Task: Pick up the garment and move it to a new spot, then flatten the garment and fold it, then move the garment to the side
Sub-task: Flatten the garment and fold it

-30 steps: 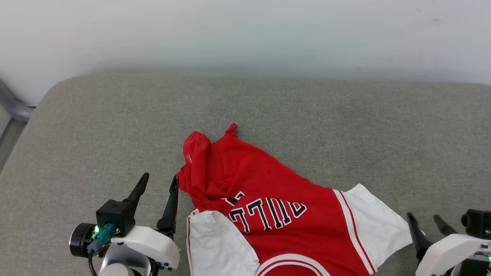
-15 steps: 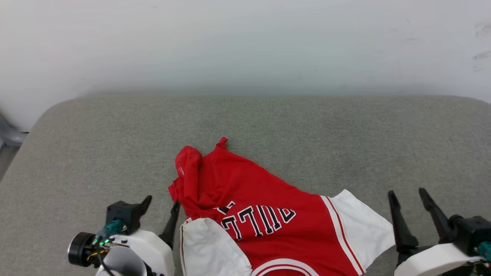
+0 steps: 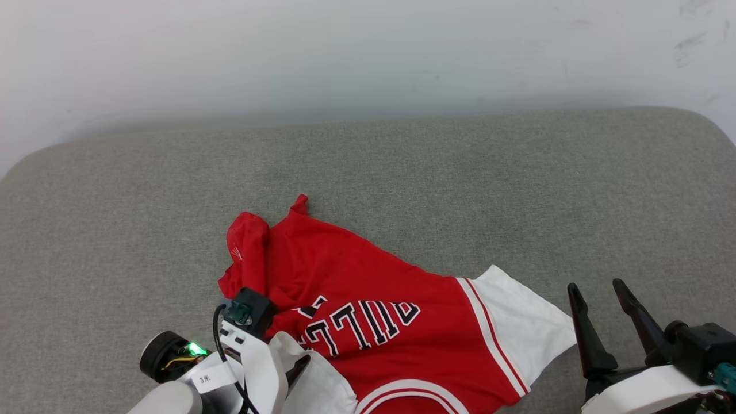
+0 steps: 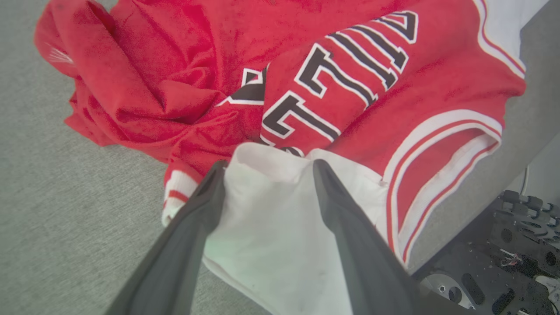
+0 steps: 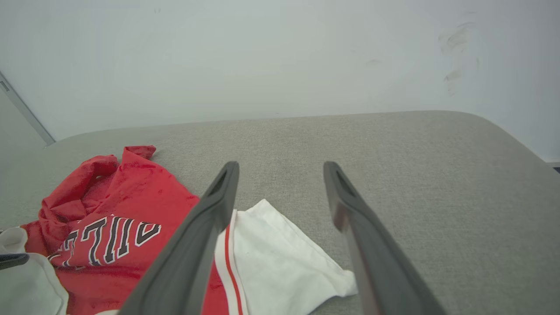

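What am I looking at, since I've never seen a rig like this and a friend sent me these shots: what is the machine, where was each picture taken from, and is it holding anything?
It is a two-armed robot on wheels. The wide picture comes from a camera on its head, looking down at a grey padded surface against a pale wall. The other two come from cameras on its wrists, each looking along that arm's two dark fingers. On the surface lies a crumpled red garment with white sleeves and black lettering. The left gripper is open, its fingers spread over one white sleeve, not closed on it. The right gripper is open and empty, near the other sleeve. Nothing is held yet.
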